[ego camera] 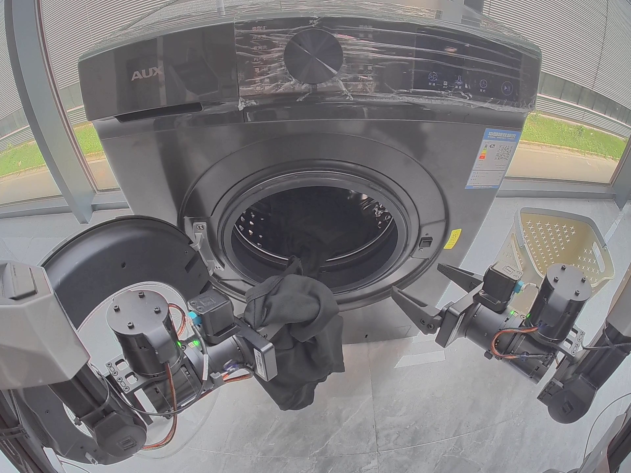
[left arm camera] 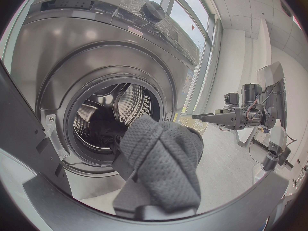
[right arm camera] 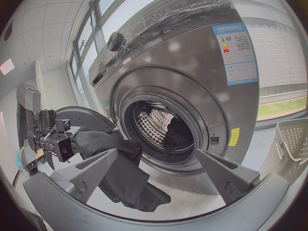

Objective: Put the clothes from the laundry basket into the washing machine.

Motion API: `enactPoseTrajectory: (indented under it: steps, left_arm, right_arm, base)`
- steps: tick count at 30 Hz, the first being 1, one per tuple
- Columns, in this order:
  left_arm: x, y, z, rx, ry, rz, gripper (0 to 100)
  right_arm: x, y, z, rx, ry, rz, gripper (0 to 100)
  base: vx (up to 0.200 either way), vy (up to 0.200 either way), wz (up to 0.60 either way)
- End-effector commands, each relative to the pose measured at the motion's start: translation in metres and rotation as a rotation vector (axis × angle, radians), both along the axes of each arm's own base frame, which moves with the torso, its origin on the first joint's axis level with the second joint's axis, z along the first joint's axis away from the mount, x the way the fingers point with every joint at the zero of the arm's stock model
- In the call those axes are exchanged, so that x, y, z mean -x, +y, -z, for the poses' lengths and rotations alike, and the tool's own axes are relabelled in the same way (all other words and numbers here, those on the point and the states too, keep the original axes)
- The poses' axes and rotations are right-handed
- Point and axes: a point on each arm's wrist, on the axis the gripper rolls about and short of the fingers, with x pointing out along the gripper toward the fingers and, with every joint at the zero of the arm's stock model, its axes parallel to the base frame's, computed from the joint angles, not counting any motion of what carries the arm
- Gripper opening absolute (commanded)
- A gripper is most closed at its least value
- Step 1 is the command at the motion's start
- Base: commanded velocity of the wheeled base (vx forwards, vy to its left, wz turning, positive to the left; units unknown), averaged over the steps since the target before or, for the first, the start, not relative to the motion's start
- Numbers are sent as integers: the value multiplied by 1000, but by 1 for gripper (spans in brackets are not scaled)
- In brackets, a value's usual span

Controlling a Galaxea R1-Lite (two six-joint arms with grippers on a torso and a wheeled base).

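While the limp black garment (ego camera: 303, 343) is gripped at a bunched fold by the left gripper (ego camera: 279, 339), the right gripper (ego camera: 416, 277) is seen with jaws open.

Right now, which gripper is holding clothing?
The left gripper, shut on a black garment by the washing machine; the right gripper is open and empty.

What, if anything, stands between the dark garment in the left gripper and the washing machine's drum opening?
Nothing visible does. The door is swung open to the robot's left, and the dark garment, held by the left gripper, hangs just before the lower rim of the drum opening. Dark clothes already lie inside the drum.
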Motion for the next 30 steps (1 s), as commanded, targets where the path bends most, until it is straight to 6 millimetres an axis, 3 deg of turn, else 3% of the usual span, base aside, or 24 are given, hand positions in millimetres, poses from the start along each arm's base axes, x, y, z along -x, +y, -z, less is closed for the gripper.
enactPoseTrajectory:
  steps: [1,5,18,25,30]
  left_arm:
    - [0,0,1,-3,4,1,0]
    - [0,0,1,-3,4,2,0]
    - [5,-12,-2,2,-17,47,0]
    - [-5,-22,-3,16,-40,46,0]
    - [-26,-36,2,26,-59,36,0]
  right_arm:
    - [0,0,0,0,-1,-1,100]
    - [0,0,0,-1,-2,-1,100]
    - [11,8,3,12,16,-46,100]
    - [16,16,5,14,20,-75,100]
    - [17,18,5,13,22,-82,100]
  base:
    - [0,0,0]
    - [150,0,0]
    - [0,0,0]
    - [0,0,0]
    - [0,0,0]
